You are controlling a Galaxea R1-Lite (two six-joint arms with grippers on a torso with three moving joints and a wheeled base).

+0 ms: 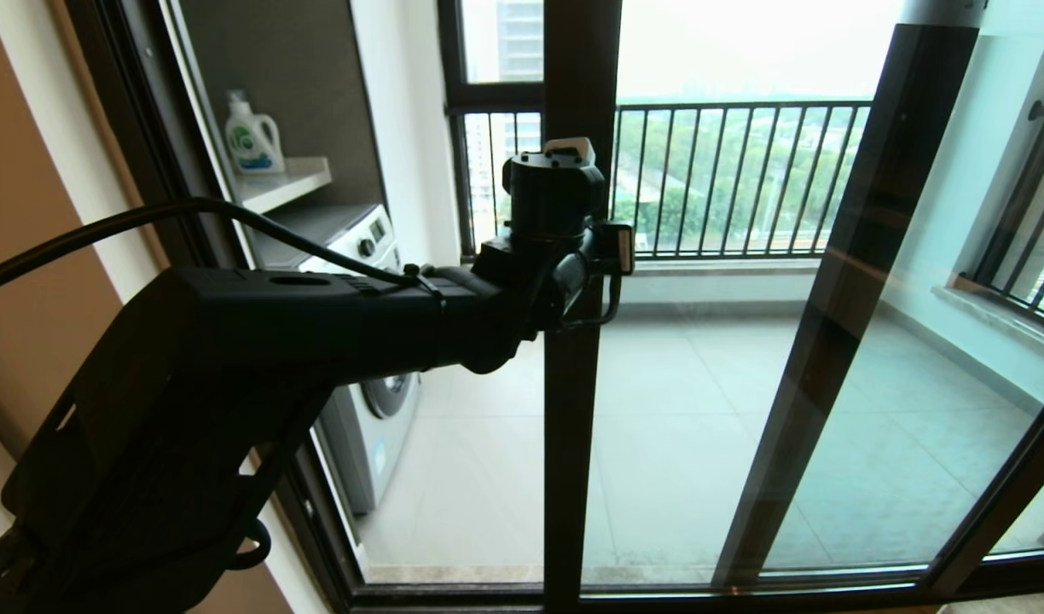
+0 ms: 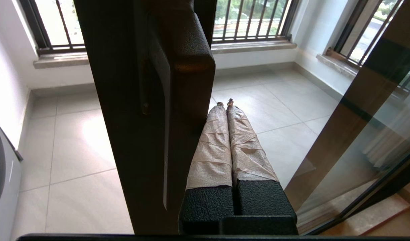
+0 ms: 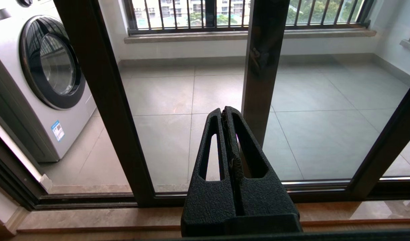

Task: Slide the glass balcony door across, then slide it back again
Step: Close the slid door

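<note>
Left pincer (image 2: 224,104) closed, pressed beside the glass balcony door's (image 1: 571,443) upright.

Its taped fingers (image 2: 211,147) lie together, touching the dark frame by the handle (image 2: 178,67). In the head view the wrist hides the pincer. The door stands vertical, partway across, top cut off. Right pincer (image 3: 227,112) is closed, low, apart from the glass. Washing machine (image 3: 47,73) behind.

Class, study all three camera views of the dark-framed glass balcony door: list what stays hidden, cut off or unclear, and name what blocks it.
- Head view: the left gripper's fingertips, hidden behind its own black wrist.
- Head view: the right gripper, out of frame.
- Left wrist view: whether the taped left gripper touches the dark-framed glass balcony door; upright and handle overlap it.
- Right wrist view: the white washing machine, cut by the edge.
</note>
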